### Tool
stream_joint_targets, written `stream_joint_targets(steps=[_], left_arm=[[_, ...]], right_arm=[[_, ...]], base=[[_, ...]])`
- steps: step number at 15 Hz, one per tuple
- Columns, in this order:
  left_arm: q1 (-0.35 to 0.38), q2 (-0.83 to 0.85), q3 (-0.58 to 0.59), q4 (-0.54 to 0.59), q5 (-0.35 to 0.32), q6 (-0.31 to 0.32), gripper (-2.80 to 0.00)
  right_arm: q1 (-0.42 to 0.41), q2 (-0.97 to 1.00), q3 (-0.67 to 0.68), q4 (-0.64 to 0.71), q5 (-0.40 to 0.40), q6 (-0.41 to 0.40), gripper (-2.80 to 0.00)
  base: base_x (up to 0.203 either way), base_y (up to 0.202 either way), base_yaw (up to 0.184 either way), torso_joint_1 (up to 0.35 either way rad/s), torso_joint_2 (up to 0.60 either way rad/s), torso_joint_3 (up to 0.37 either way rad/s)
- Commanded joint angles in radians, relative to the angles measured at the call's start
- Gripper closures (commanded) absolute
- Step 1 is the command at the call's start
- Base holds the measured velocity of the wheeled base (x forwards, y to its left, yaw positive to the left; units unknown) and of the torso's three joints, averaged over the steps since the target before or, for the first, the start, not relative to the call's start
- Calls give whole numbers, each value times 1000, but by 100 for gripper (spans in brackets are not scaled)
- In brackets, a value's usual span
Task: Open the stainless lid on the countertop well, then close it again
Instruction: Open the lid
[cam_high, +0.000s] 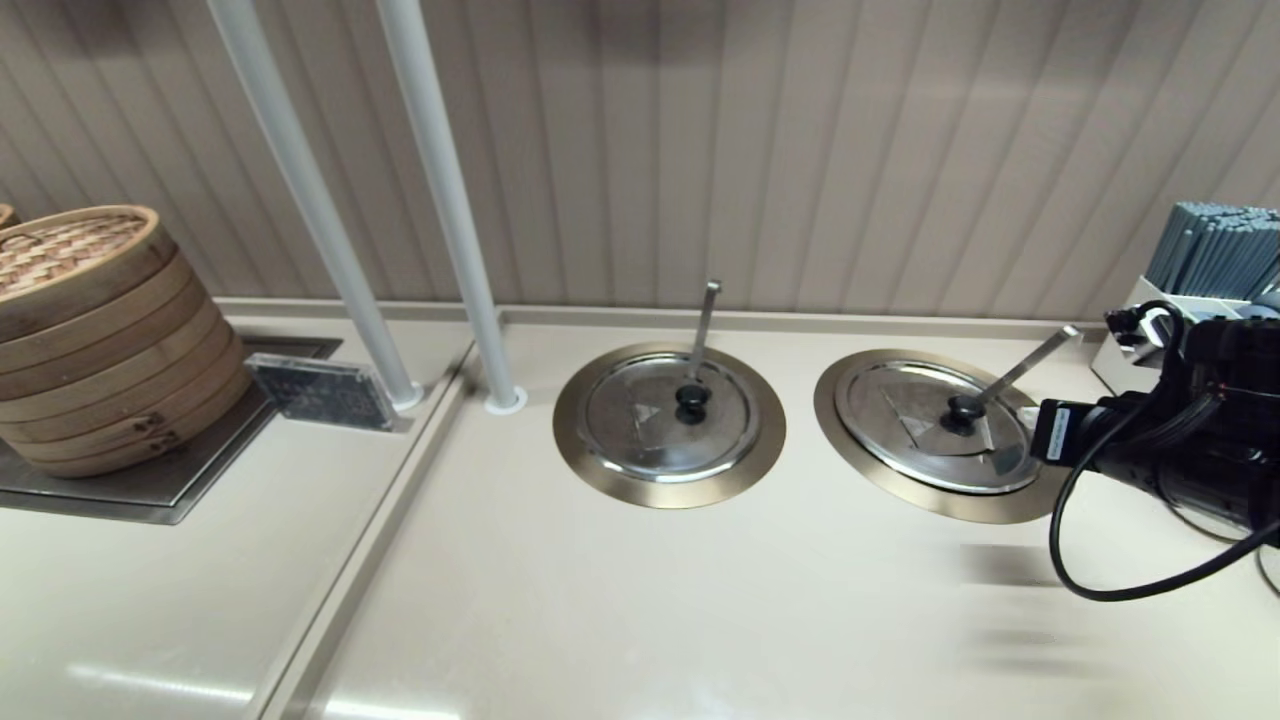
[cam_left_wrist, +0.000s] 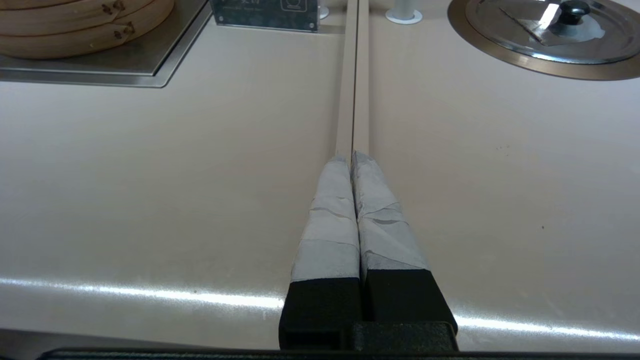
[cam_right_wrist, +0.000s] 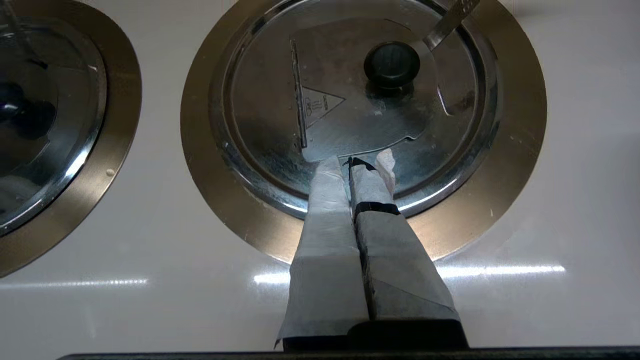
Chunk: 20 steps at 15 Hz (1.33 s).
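The round dark countertop well with its wide brass-coloured ring rim (cam_right_wrist: 515, 165) is lying directly beneath the right gripper (cam_right_wrist: 357, 162). The round shiny stainless lid with a black knob (cam_right_wrist: 350, 100) is sitting closed in it, just below the fingertips, which are pressed together and holding nothing. The left gripper (cam_left_wrist: 352, 156), fingers likewise pressed together, is hovering over bare beige counter, well apart from both wells.
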Motion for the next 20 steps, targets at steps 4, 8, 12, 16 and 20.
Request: stream_joint_targets(steps=[4,8,12,16,20], left_arm=[[0,0,1,-1,0,0,0],[0,0,1,-1,0,0,0],[0,0,0,0,0,0,0],[0,0,-1,0,0,0,0],[0,0,1,0,0,0,0]], right_arm=[[26,67,-14,-20,2,11,-280],[59,107,-16,-23,-2,12,-280],[57,148,116,-310,-32,-22,-280],[63,234,125,-500,-46,-55,-280],[79,262,29,-497,-47,-76,-280]], base=[[0,0,0,0,0,0],[0,0,0,0,0,0],[0,0,0,0,0,0],[0,0,0,0,0,0],[0,0,0,0,0,0]])
